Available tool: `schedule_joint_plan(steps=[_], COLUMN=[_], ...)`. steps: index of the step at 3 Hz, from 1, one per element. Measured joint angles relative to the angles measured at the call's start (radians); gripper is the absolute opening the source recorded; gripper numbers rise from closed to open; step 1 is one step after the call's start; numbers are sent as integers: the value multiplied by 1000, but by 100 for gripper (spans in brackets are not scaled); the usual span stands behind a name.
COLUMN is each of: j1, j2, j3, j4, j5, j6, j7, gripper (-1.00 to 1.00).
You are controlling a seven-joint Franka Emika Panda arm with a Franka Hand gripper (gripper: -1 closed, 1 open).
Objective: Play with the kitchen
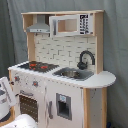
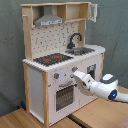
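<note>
- While I watch both exterior views, the kitchen (image 1: 60, 75) (image 2: 60, 60) stands upright against a grey-green curtain (image 1: 115, 45), on a wooden floor (image 2: 95, 117) in the second exterior view.
- Its black hob (image 1: 37, 65) (image 2: 53, 59) with red rings sits on the white counter, with the sink (image 1: 72, 74) (image 2: 84, 50) beside it and the black faucet (image 1: 85, 59) (image 2: 75, 39) arching over the sink's back edge.
- I see the grey hood (image 1: 39, 26) (image 2: 49, 20) hanging under the top shelf, above the hob.
- In the second exterior view, the arm (image 2: 102, 89) reaches in from the second exterior view's right, white with a blue spot near its wrist.
- My gripper (image 2: 76, 76) is right at the front panel, just beside the knobs (image 2: 56, 76) and above the windowed oven door (image 2: 65, 95); I cannot tell whether it touches the panel.
- The claw is apart.
- In the first exterior view, only white parts of the arm (image 1: 22, 121) show, at the left edge and at the bottom edge, in front of the oven door (image 1: 29, 106).
</note>
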Motion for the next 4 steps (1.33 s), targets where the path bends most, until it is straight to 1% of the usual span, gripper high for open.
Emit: schedule_joint_plan(steps=[1, 2, 3, 4], j1=[-22, -46, -71, -103], j2=[-4, -9, -11, -11], j3=[3, 16, 39, 51], j4=[-28, -49, -52, -50], j5=[0, 0, 0, 0], j6=[54, 95, 107, 111], j7=[85, 187, 286, 388], gripper=[100, 100, 100, 100])
